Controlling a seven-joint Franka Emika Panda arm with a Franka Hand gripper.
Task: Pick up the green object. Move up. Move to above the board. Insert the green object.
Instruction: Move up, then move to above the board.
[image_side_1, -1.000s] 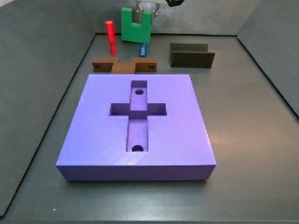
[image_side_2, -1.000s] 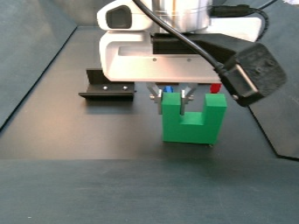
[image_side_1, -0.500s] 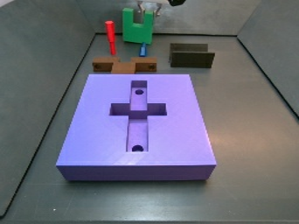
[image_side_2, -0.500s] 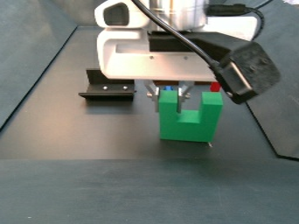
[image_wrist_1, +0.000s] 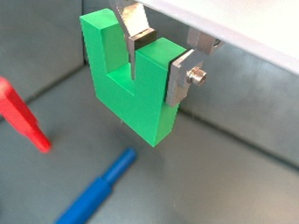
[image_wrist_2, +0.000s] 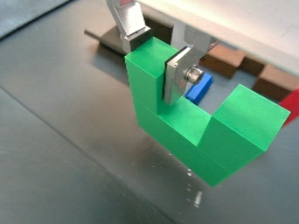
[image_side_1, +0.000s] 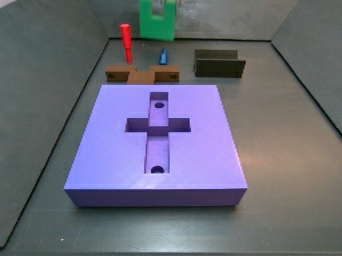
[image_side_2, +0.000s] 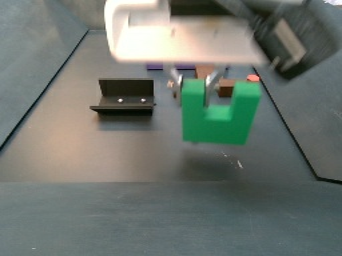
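My gripper (image_wrist_1: 155, 54) is shut on one prong of the green object (image_wrist_1: 131, 94), a bright green U-shaped block, and holds it off the floor. It shows in both wrist views (image_wrist_2: 193, 118) and in both side views (image_side_2: 214, 112), at the far end behind the board (image_side_1: 160, 14). The silver fingers (image_wrist_2: 177, 76) clamp the prong from both sides. The board (image_side_1: 160, 150), a large purple-blue slab with a cross-shaped recess and two round holes, lies flat in the middle, well in front of the gripper.
A thin red peg (image_side_1: 127, 38) stands at the back left and a blue peg (image_side_1: 163, 57) lies near it. A brown cross-shaped block (image_side_1: 142, 73) lies behind the board. A dark olive open box (image_side_1: 219, 64) sits at the back right. The fixture (image_side_2: 122, 98) stands on the floor.
My gripper has risen with the green object in it, lifting it off the floor and higher in both side views. Nothing else moved.
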